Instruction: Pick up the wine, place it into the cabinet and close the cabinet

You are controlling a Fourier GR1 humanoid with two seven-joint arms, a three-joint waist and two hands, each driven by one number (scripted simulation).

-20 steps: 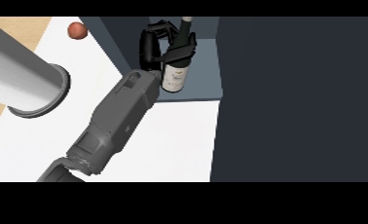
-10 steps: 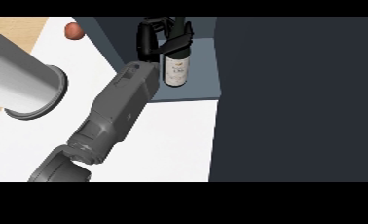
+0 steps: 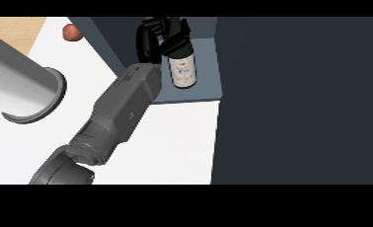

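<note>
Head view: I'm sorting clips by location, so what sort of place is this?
Probably a kitchen: a white counter, a blue-grey cabinet standing open beside it, and a wine bottle upright inside the cabinet.

The white surface [image 3: 175, 137] runs left of and in front of the cabinet [image 3: 207, 80]. A wide grey cylinder [image 3: 25, 90] stands on it, well left of the cabinet. A small reddish-brown round thing [image 3: 71, 32] lies just beside the cabinet's left wall, at the far end. Inside the cabinet, over its blue-grey floor, the wine bottle [image 3: 181, 68] is upright; whether its base touches cannot be told.
</note>
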